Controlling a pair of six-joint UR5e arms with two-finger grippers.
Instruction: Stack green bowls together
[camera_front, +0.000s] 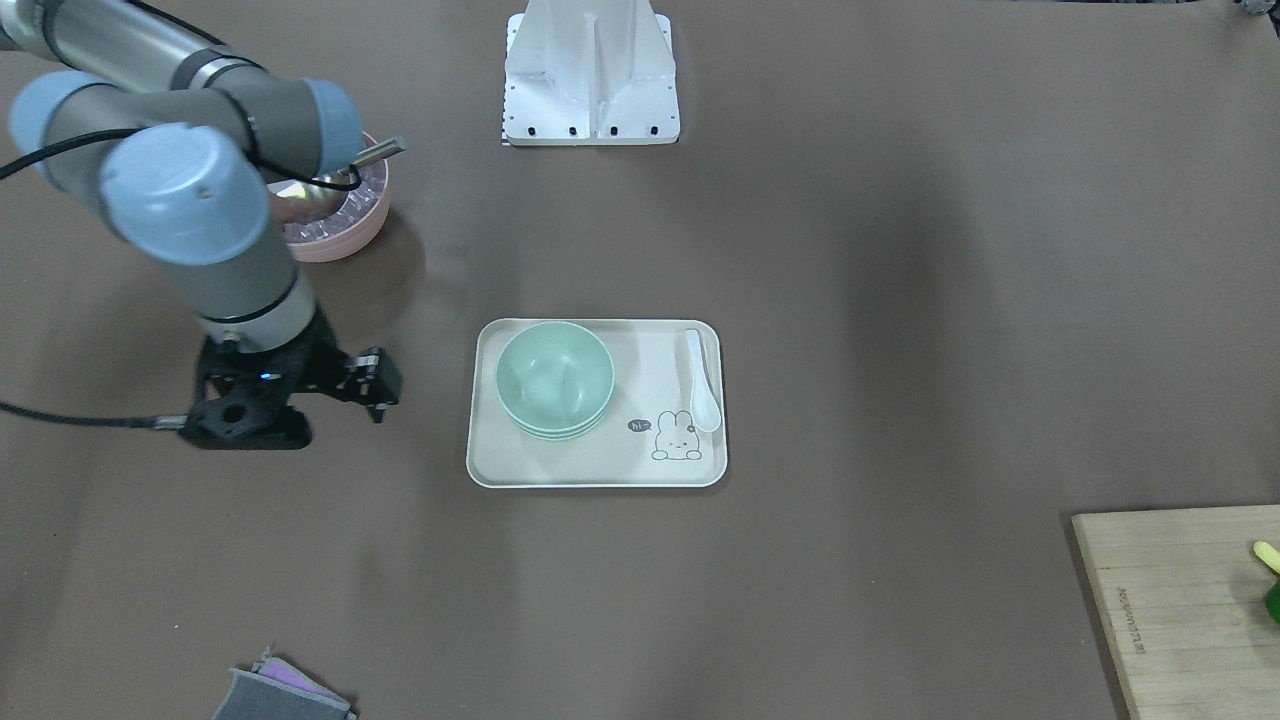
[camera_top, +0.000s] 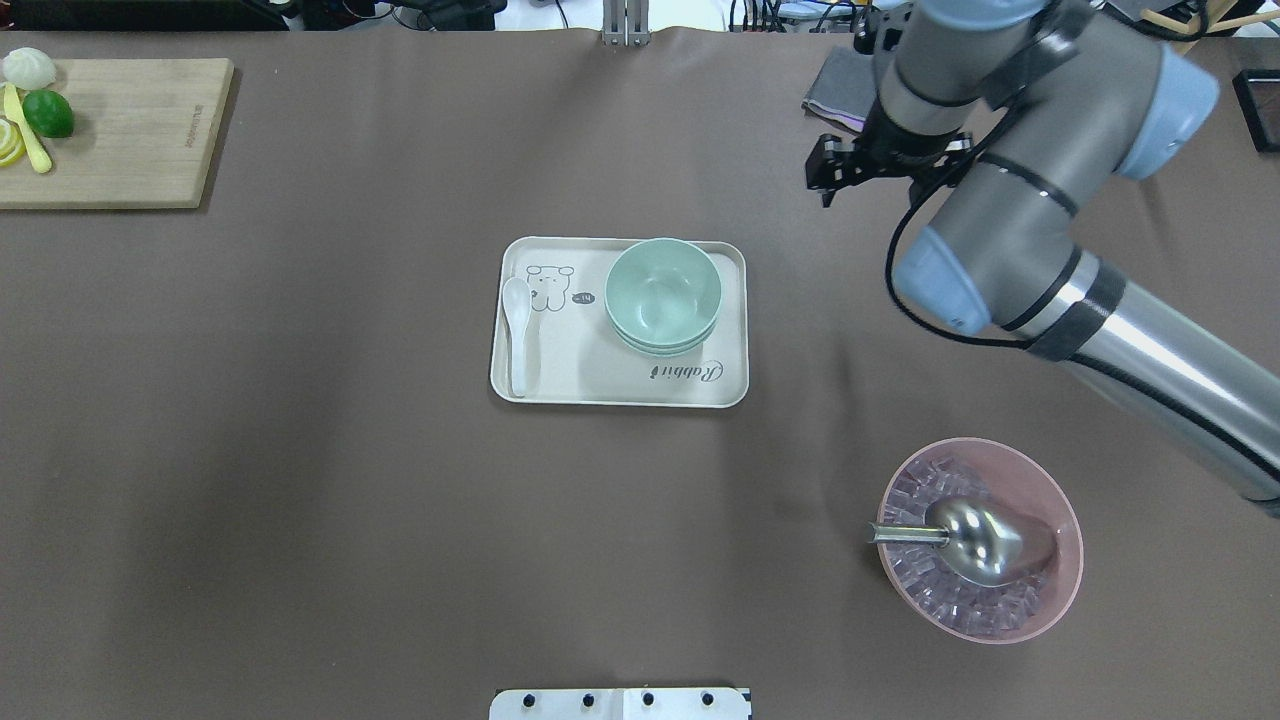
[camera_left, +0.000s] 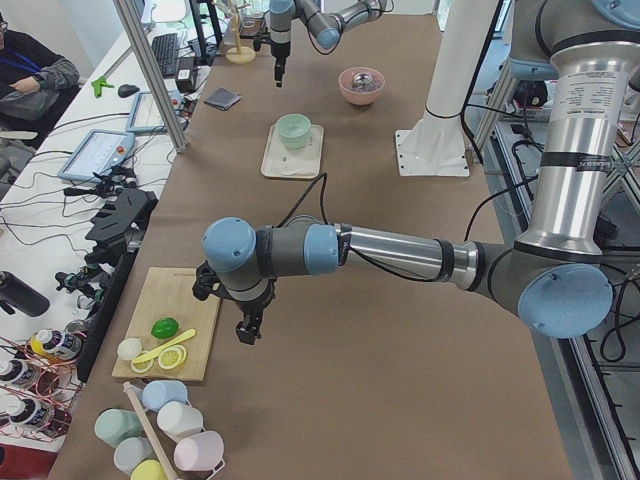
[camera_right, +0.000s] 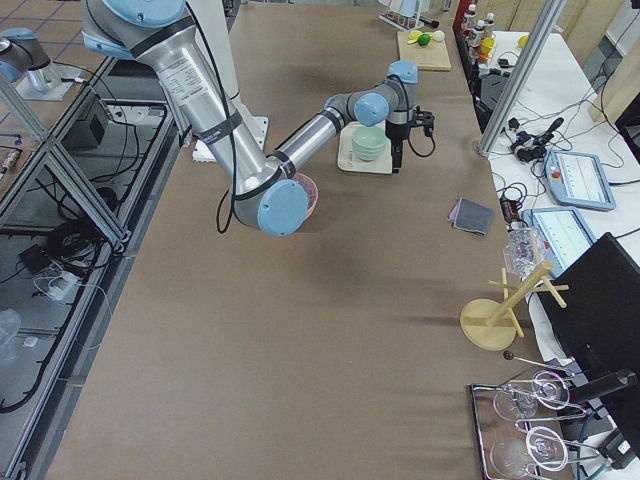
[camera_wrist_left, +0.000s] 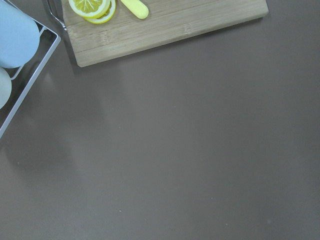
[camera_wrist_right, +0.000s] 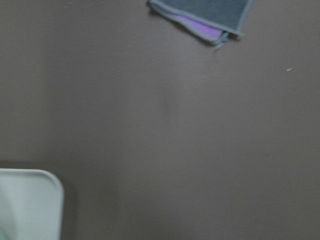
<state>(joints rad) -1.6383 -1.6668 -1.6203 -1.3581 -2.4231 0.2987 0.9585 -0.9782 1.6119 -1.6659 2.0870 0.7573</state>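
The three pale green bowls (camera_front: 555, 380) sit nested in one stack on the cream rabbit tray (camera_front: 600, 465). They also show in the overhead view (camera_top: 662, 295) on the tray's right half (camera_top: 600, 385). My right gripper (camera_front: 375, 385) hangs open and empty above the bare table, apart from the tray. In the overhead view it (camera_top: 825, 175) is beyond the tray's far right corner. My left gripper (camera_left: 245, 330) shows only in the exterior left view, near the cutting board, and I cannot tell whether it is open or closed.
A white spoon (camera_top: 517, 330) lies on the tray. A pink bowl (camera_top: 1070, 540) with ice and a metal scoop stands near the right arm. A grey cloth (camera_wrist_right: 205, 15) lies beyond the right gripper. A cutting board (camera_top: 120, 130) with lime and lemon is at the far left.
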